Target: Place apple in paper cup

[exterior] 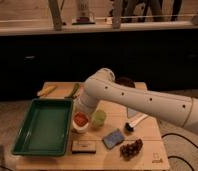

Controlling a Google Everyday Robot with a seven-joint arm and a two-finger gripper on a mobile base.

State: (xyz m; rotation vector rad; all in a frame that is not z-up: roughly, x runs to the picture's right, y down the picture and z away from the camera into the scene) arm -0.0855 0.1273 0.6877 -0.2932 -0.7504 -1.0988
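Note:
The apple (81, 119) is a small red-orange fruit held by my gripper over the short white paper cup (80, 128), which stands on the wooden table just right of the green tray. My gripper (82, 109) is at the end of the white arm, directly above the cup and apple, and the arm's wrist covers most of it.
A green tray (42, 126) lies at the left. A light green cup (98, 118) stands right beside the paper cup. A blue sponge (113, 138), dark grapes (131, 148), a brush (133, 124) and a small flat box (84, 146) lie in front. A dark cup (125, 81) stands at the back.

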